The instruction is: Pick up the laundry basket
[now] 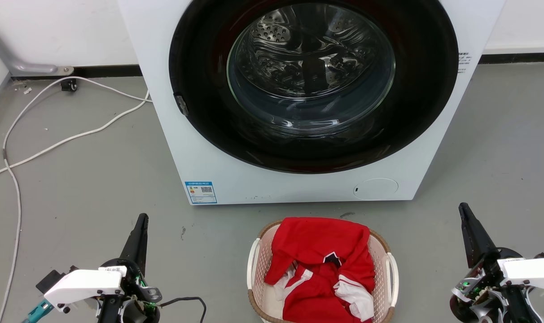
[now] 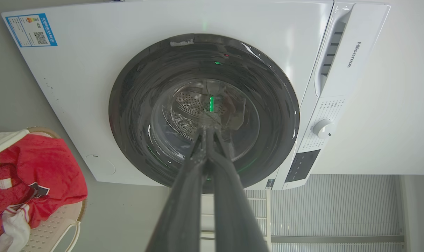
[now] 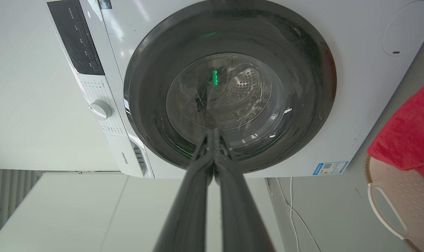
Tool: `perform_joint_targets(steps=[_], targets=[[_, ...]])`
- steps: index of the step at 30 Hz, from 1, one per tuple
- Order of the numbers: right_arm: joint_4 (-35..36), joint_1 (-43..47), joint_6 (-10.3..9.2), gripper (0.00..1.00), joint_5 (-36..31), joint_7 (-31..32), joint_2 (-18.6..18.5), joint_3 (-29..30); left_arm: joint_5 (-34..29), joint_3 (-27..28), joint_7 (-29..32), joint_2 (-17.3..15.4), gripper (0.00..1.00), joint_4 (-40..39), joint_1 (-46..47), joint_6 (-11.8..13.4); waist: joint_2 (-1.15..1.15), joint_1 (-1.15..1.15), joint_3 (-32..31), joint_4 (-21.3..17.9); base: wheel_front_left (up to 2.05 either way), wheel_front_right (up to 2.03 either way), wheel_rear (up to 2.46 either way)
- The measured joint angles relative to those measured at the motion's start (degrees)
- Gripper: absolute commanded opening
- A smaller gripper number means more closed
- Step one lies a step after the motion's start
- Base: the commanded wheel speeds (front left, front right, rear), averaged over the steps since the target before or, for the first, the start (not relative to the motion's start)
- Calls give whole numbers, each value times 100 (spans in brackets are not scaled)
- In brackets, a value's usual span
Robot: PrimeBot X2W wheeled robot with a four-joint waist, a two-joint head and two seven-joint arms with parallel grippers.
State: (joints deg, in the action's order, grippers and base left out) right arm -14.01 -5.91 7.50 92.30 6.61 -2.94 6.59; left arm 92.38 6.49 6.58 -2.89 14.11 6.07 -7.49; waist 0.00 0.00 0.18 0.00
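The laundry basket, pale pink with a brown rim and white side handles, stands on the grey floor at the bottom centre of the head view, just in front of the washing machine. Red and white clothes fill it. My left gripper is shut and empty, well to the basket's left. My right gripper is also shut and empty, off to the basket's right. The basket sits at the lower left of the left wrist view and the basket at the right edge of the right wrist view.
A large white washing machine with a dark round door stands right behind the basket. White cables trail over the floor at the left. Bare floor lies between each gripper and the basket.
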Motion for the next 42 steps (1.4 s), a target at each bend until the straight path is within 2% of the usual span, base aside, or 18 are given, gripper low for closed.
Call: perform_joint_targets(steps=[30, 31, 38, 42], targets=[[0, -1, 0, 0, 0, -1, 0, -1, 0, 0, 0, 0, 0, 0, 0, 0, 0, 0, 0, 0, 0, 0, 0], [-8, 5, 0, 100, 0, -1, 1, -2, 0, -1, -1, 2, 100, 9, -5, 0, 0, 0, 0, 0, 0, 0, 0], [-224, 247, -2, 100, -47, -78, 21, -35, -20, -33, -78, 36, 100, 192, -242, 2, 0, 0, 2, 2, 0, 0, 0], [-197, 246, -2, 100, -313, -199, 23, -45, -276, -22, -193, 35, 100, 114, -242, 2, 0, 0, 5, 5, 0, 0, 0]])
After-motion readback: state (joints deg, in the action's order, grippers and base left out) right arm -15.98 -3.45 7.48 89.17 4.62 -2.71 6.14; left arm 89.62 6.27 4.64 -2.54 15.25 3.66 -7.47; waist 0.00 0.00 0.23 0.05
